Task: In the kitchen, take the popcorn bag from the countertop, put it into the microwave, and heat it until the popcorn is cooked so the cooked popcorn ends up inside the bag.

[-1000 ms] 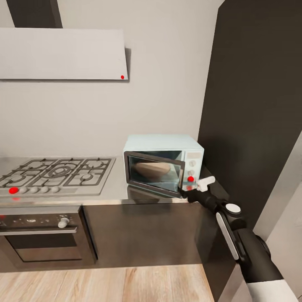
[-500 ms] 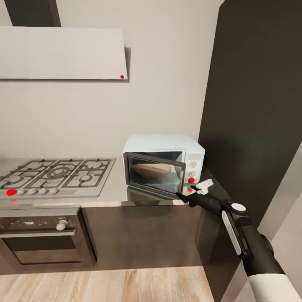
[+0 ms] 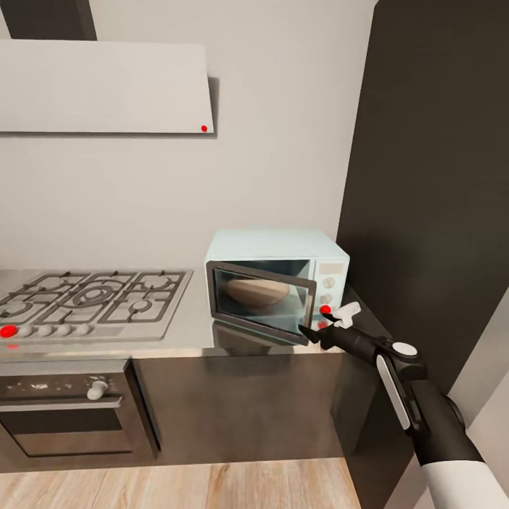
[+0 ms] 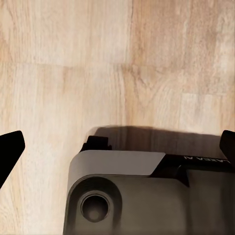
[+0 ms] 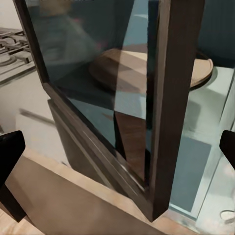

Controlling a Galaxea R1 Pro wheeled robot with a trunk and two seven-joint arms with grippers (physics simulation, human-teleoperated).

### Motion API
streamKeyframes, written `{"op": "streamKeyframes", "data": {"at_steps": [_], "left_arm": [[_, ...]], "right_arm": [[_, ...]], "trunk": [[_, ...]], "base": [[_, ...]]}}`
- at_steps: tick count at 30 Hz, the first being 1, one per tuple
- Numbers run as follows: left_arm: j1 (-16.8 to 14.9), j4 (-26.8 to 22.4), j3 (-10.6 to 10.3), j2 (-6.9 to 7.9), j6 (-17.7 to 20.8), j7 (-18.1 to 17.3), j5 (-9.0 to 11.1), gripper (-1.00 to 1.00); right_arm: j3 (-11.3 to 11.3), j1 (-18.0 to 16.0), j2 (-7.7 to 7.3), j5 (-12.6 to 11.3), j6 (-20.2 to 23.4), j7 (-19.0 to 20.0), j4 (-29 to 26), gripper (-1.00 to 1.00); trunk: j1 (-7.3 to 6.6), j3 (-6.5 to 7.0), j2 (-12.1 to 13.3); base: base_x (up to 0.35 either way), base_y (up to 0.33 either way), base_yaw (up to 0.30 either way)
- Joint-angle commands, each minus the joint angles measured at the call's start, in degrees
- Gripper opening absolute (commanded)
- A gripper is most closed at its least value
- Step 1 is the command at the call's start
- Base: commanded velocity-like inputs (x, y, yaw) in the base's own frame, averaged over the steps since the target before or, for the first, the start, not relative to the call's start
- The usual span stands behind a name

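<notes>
While reaching in at the free edge of the door (image 3: 261,300), right gripper (image 3: 322,324) held released: fingers (image 5: 11,149) spread wide in the right wrist view, with the dark door frame standing between them but grasped by neither. Probably placed so in order to hook or push that edge, either to swing the door wider or to press it shut; cannot tell which from here.

Just past the fingers, door ajar, hinged at its 9 o'clock side and angled out over the worktop (image 3: 191,325). Behind the glass, a round tan turntable (image 5: 196,63); cannot tell whether the popcorn bag sits inside. At 3 o'clock of the door, knob panel with a red marker (image 3: 325,309).

Microwave (image 3: 283,247) resting at the far 3 o'clock end of the worktop, tight beside a tall dark cabinet (image 3: 438,177), likely why the arm comes in from 5 o'clock. Further out at 9 o'clock, steel hob (image 3: 92,300), and beneath it a built-in oven (image 3: 63,410).

Left gripper (image 4: 117,147) hanging idle over the wood floor (image 4: 63,58), fingers (image 4: 10,147) likewise parted and grasping nothing, kept clear of the work.

No brand legible on the microwave. On the robot's dark body in the left wrist view, a few pale capitals, cut off and too small to read surely.
</notes>
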Motion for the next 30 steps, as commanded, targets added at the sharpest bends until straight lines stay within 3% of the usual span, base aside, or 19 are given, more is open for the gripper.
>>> {"op": "streamKeyframes", "data": {"at_steps": [1,30], "left_arm": [[0.0,0.0,0.3,-0.01,-0.2,0.0,0.0,1.00],[0.0,0.0,0.3,-0.08,-0.2,0.0,0.0,1.00]], "right_arm": [[-0.1,-0.1,0.01,-0.1,0.4,0.2,-0.1,1.00],[-0.1,0.0,0.18,-0.1,0.4,0.2,0.0,1.00]], "trunk": [[0.00,-0.07,0.0],[0.00,-0.07,0.0]], "base": [[0.009,0.000,0.000],[0.067,0.000,0.000]]}}
